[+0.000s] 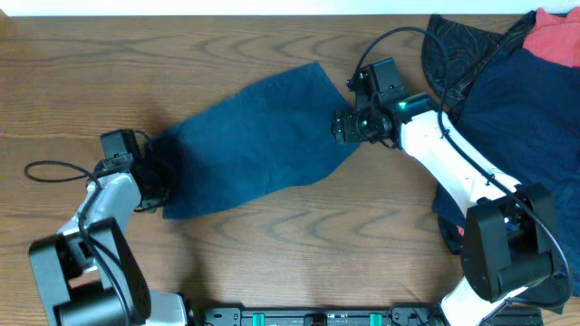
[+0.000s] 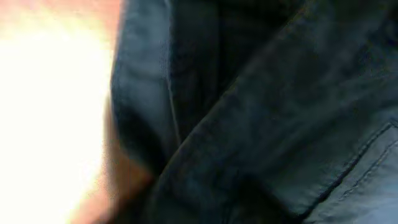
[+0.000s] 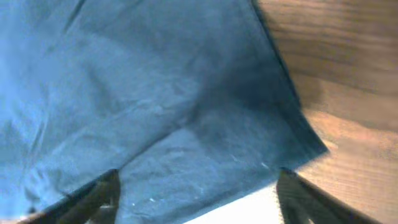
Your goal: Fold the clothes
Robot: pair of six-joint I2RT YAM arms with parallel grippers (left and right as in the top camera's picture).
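Navy garment (image 1: 254, 136): lies flat and spread on the desk (image 1: 272, 240), running on a slant from lower left to upper right, between the two arms.
Left end effector (image 1: 156, 181): at the garment's lower-left end, over dark bunched fabric. Wrist view is filled with blurred dark cloth folds and a stitched seam (image 2: 373, 155); fingers hidden, so I cannot tell whether they are apart or together.
Right end effector (image 1: 343, 127): at the garment's right edge, near its upper corner. Wrist view shows both fingers (image 3: 102, 193) spread apart, with flat blue cloth across the gap and bare wood just beyond the corner.
Pile of clothes (image 1: 517, 109): upper right of the desk, mostly navy, apart from the spread garment.
Black patterned piece (image 1: 453, 45): at the pile's left edge.
Coral-red piece (image 1: 557, 36): on top, far right corner.
In the way: the white right arm (image 1: 453, 167) crosses the pile's left side.
Other: a black cable (image 1: 45, 170) loops on the desk left of the left arm.
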